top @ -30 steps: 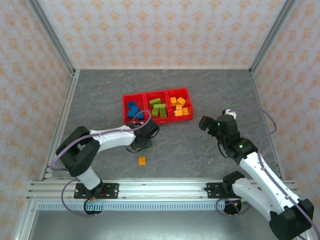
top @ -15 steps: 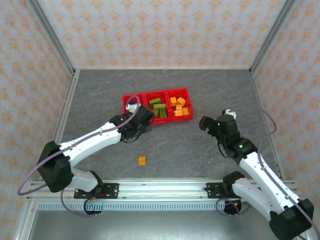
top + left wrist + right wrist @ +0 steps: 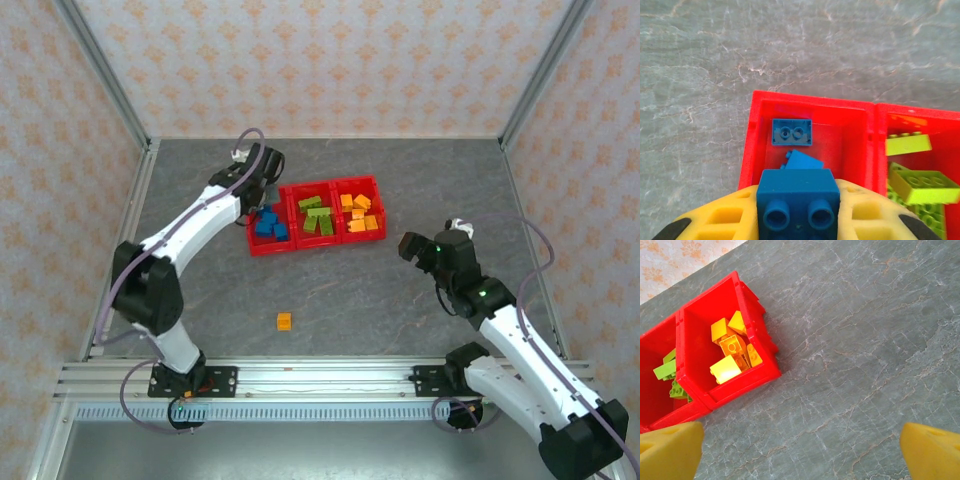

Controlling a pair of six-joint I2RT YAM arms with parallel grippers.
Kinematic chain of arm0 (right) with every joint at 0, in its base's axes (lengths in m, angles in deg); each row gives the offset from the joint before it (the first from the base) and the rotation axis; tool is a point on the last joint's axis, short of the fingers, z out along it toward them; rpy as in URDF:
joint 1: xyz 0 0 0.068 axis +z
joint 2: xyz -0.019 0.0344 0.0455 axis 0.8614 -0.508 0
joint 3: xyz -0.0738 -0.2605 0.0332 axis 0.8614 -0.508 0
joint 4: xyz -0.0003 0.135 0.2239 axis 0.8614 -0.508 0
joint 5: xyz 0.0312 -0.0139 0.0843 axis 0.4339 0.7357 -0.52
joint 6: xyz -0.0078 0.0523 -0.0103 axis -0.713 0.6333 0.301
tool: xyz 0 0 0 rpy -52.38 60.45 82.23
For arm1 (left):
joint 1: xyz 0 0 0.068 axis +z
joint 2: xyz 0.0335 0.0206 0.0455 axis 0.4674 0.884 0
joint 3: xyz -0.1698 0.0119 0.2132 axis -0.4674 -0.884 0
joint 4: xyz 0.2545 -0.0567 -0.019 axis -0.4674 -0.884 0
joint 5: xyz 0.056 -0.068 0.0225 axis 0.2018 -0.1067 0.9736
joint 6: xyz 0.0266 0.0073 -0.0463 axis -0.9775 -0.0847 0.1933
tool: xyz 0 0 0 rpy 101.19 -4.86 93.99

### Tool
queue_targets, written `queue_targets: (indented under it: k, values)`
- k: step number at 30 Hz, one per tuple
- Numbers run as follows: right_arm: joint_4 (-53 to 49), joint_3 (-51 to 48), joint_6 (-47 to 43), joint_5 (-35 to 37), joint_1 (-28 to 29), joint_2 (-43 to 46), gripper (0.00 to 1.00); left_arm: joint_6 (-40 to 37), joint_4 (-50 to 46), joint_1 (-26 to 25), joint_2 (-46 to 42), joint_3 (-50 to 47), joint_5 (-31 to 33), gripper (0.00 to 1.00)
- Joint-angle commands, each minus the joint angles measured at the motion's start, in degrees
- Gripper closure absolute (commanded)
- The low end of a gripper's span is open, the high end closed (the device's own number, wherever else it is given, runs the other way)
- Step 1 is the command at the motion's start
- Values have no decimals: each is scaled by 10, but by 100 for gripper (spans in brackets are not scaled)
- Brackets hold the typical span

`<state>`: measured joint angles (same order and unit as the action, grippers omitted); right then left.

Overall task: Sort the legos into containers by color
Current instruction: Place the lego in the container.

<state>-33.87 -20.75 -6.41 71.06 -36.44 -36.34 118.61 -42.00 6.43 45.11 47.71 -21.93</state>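
Note:
The red tray (image 3: 330,183) holds blue legos (image 3: 268,225) in its left container, lime green legos (image 3: 318,215) in the middle and orange-yellow legos (image 3: 360,215) on the right. My left gripper (image 3: 264,180) hangs over the tray's far left corner. In the left wrist view it (image 3: 798,212) is shut on a blue lego (image 3: 798,192) above the left container (image 3: 747,150), where two blue legos (image 3: 792,132) lie. One orange lego (image 3: 285,321) lies loose on the table near the front. My right gripper (image 3: 410,245) stands open over bare table, right of the tray (image 3: 735,390).
The grey stone-patterned table (image 3: 400,300) is bounded by metal frame rails and patterned walls. The arms' mounting rail (image 3: 320,375) runs along the near edge. The right wrist view takes in the orange-yellow legos (image 3: 732,352) and some green ones (image 3: 667,372).
My left arm has swung from the tray's front side out and up to its far left corner, carrying the blue lego. The right arm has not moved.

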Motion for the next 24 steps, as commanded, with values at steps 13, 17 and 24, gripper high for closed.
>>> queue_targets:
  k: [13,17,24]
  values:
    - [-18,11,-13,25,-2,5,0,-55,4,17,173,141,-31,63]
    - [-18,11,-15,26,-3,5,0,-47,5,17,170,147,-20,46]
    - [-12,8,-16,23,-2,2,0,-40,53,17,73,81,-31,12]
